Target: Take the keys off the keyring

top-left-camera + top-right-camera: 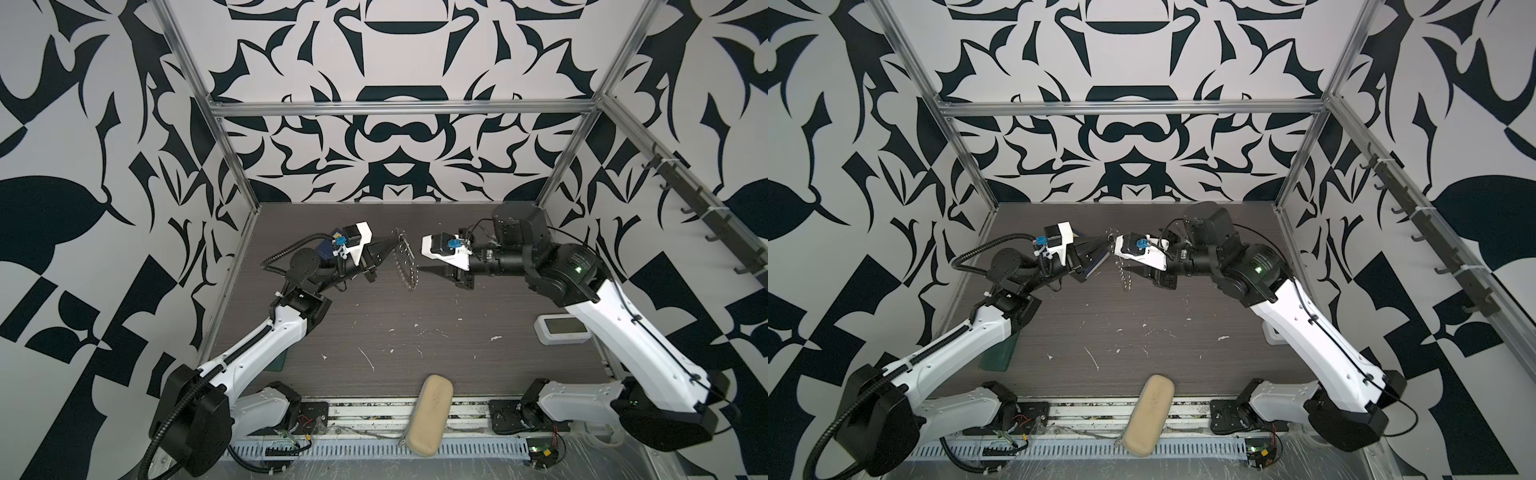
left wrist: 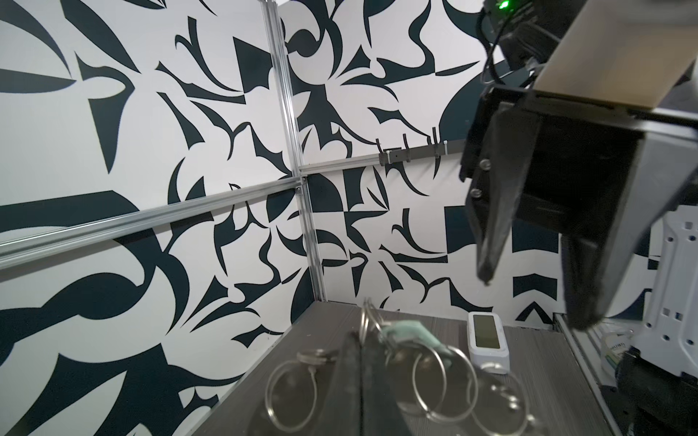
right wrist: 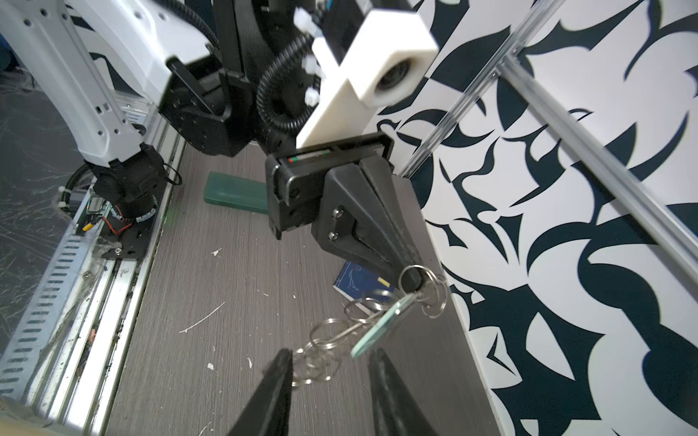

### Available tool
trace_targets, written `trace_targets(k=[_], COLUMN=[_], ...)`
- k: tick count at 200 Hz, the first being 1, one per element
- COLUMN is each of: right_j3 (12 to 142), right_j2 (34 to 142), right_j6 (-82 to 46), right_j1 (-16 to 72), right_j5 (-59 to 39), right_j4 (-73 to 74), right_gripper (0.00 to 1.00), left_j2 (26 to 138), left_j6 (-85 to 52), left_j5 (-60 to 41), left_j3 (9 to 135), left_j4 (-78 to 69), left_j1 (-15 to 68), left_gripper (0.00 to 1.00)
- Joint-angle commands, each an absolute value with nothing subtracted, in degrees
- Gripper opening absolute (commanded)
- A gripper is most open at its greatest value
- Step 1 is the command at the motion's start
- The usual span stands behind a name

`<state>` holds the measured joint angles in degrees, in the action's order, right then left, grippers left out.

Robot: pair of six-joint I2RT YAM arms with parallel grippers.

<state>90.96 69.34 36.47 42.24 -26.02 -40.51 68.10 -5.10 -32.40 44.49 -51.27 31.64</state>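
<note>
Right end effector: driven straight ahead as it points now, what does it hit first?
Likely the keyring hanging just ahead of the right end effector, with the mint key tag beside it; the left end effector holding it comes after.

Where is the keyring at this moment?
In both top views the keyring hangs mid-air over the table's far middle, gripped at its top by the left tool, the open right tool facing it.

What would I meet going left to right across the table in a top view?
Green case → left tool → keyring, hanging from that shut tool → right tool, open → white device with a screen. The beige case in front overlaps the middle: left out.
</note>
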Motion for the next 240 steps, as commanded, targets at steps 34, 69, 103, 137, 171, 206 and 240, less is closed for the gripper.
trace_targets(k=[34,69,103,137,171,206,240], right_j3=[75.27,67.05,65.85,69.17,67.14,62.56,60.07], right_j2=[60.21,56.99,56.64,58.44,59.97,59.64,59.88], right_j6=[25.53,22.82,23.80,24.47,24.10,25.89,25.52], right_j1=[42.18,42.15,41.99,40.57,40.59,40.62,41.18], right_j5=[-15.20,-6.89,-6.78,-9.31,-5.93,-2.58,0.15], right_j4=[-18.20,-7.58,-3.56,-3.71,-0.07,6.55,12.99], right_gripper=[0.42,0.48,0.52,0.52,0.66,0.80,0.91], left_j2=[71.10,72.59,75.86,77.09,78.78,79.23,79.43], left_j6=[-11.80,-14.02,-17.23,-19.82,-21.37,-22.15,-22.41], left_j5=[-28.87,-26.76,-27.54,-27.66,-26.81,-26.15,-25.29], left_j3=[44.89,44.94,46.16,47.37,48.71,50.09,51.28], left_j4=[-66.79,-72.70,-76.80,-79.30,-81.84,-82.62,-82.62], left_j1=[31.82,31.82,31.82,31.82,31.82,31.90,32.16], left_gripper=[0.00,0.00,0.00,0.00,0.00,0.00,0.00])
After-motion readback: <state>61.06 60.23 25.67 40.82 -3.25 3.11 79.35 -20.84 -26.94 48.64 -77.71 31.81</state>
